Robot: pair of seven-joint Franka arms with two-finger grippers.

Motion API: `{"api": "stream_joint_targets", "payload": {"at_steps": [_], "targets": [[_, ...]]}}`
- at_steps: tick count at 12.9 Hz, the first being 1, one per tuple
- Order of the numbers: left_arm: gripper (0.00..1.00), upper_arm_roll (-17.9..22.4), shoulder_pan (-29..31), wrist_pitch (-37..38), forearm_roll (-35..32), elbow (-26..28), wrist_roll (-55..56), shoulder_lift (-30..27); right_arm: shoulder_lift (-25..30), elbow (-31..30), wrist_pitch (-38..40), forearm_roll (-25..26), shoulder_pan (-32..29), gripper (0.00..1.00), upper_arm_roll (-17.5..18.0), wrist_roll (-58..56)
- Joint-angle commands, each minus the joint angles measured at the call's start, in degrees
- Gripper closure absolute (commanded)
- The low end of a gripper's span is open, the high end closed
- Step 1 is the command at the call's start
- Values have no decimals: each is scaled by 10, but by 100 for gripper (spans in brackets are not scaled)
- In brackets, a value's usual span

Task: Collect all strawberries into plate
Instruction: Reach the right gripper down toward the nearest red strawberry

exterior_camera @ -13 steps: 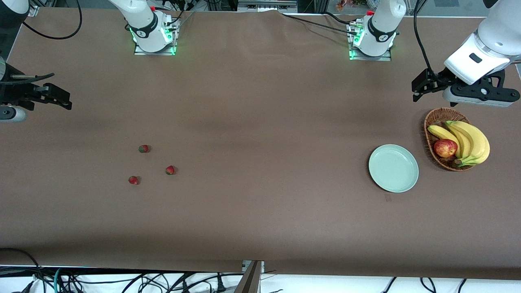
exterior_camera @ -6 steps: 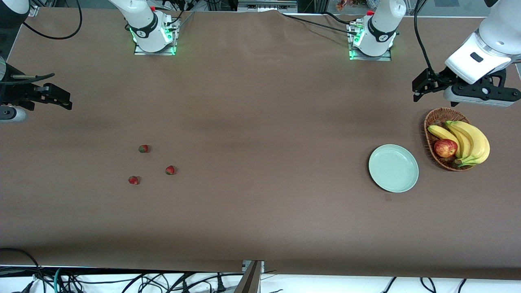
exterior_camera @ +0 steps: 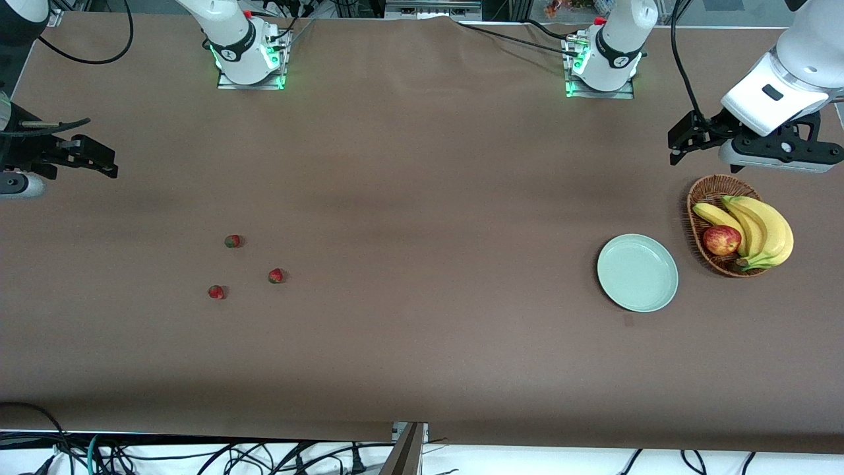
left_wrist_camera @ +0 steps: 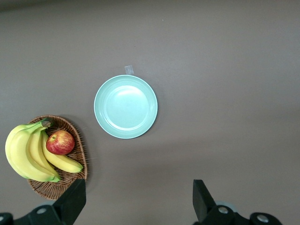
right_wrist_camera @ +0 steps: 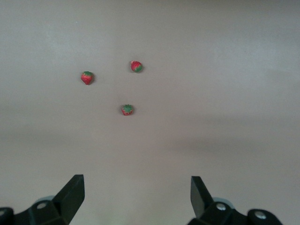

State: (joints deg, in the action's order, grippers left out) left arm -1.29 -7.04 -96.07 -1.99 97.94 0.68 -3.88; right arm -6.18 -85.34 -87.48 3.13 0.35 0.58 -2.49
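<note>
Three small red strawberries with green tops lie on the brown table toward the right arm's end: one (exterior_camera: 232,241), one (exterior_camera: 276,276) and one (exterior_camera: 215,291). They also show in the right wrist view (right_wrist_camera: 126,109) (right_wrist_camera: 136,66) (right_wrist_camera: 87,77). The pale mint-green plate (exterior_camera: 637,272) sits empty toward the left arm's end, and shows in the left wrist view (left_wrist_camera: 125,107). My right gripper (exterior_camera: 105,163) is open and empty, up over the table's edge at the right arm's end. My left gripper (exterior_camera: 679,140) is open and empty, up over the table beside the basket.
A brown wicker basket (exterior_camera: 709,191) with bananas (exterior_camera: 765,227) and a red-yellow apple (exterior_camera: 721,240) stands beside the plate, toward the left arm's end. The arm bases (exterior_camera: 247,56) (exterior_camera: 603,63) stand along the table's edge farthest from the front camera.
Both grippers have stayed in place. The strawberries, plate and basket have not moved.
</note>
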Motion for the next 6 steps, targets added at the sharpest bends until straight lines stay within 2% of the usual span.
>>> {"api": "stream_joint_targets", "payload": {"at_steps": [1, 6], "targets": [[0, 7, -8, 7, -7, -16, -11, 7, 0, 4, 0, 2, 0, 0, 2, -6], [0, 7, -8, 7, -7, -16, -11, 8, -20, 3, -3, -1, 20, 0, 7, -3]]}}
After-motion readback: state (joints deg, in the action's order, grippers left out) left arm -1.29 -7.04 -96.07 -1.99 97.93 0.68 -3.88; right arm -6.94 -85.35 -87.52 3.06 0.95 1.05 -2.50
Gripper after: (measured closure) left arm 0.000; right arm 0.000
